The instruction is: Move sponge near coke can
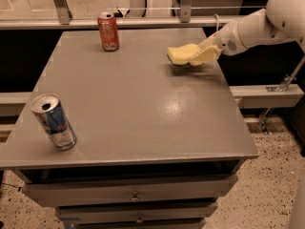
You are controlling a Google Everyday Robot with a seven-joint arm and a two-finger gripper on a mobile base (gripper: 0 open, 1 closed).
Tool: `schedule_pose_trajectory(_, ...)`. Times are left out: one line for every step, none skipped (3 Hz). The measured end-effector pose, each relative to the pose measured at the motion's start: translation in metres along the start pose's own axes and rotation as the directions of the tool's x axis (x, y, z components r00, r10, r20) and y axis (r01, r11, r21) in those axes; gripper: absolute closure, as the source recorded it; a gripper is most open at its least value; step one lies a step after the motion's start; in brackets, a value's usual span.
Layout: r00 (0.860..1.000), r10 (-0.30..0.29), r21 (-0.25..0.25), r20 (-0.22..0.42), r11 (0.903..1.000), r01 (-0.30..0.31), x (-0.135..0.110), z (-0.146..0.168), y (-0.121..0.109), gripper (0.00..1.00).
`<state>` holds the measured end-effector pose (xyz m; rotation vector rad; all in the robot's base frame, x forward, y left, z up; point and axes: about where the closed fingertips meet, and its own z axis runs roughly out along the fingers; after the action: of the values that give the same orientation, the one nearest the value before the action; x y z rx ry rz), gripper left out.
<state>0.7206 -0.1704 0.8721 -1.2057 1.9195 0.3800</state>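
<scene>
The pale yellow sponge (181, 54) is held just above the grey table (138, 104) at its right rear part. My gripper (199, 56) reaches in from the right on a white arm and is shut on the sponge's right end. The red-orange coke can (108, 31) stands upright at the back of the table, to the left of the sponge and well apart from it.
A blue and silver can (53, 121) stands upright near the table's front left corner. A metal rail (143, 23) runs behind the table. Drawers (133, 194) sit under the front edge. A speckled floor lies to the right.
</scene>
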Motion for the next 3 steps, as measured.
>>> schedule_pose_trajectory(1.0,-0.026,0.029,-0.006,0.9992,0.027,-0.006,0.006,-0.014,1.0)
schedule_pose_trajectory(0.997,-0.073,0.03,0.002,0.9969,0.073,-0.021,0.021,-0.023,1.0)
schedule_pose_trajectory(0.992,-0.127,0.029,0.004,0.9915,0.127,-0.038,0.044,-0.029,1.0)
